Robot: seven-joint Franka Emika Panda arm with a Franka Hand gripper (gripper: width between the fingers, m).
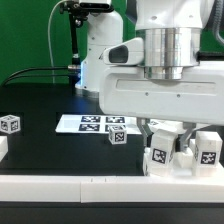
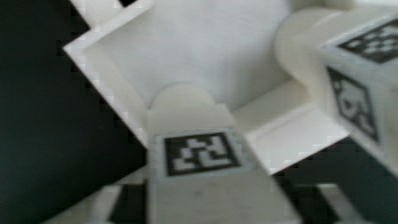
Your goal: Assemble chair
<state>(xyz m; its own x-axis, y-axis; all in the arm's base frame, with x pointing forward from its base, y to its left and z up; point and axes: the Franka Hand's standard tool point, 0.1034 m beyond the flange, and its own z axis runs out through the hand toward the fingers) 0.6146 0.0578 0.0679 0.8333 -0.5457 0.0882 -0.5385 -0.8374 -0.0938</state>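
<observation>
Several chunky white plastic chair parts [image 1: 178, 152]: tagged blocks and a slab, clustered at the exterior view's right.
Two-finger gripper [image 1: 166, 130]: low over them; cannot tell whether it grips anything.
Risk: an off-centre pinch could tilt one piece or shove its neighbours.

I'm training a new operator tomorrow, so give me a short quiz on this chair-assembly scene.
1. True or false: the marker board lies flat on the black table.
2. Where is the gripper? A) just above the tagged chair parts at the exterior view's right; B) at the table's far left edge; C) over the marker board.
3. Fill in: the backdrop behind the white robot base is ___.
Key: 1 true; 2 A; 3 green.
</observation>
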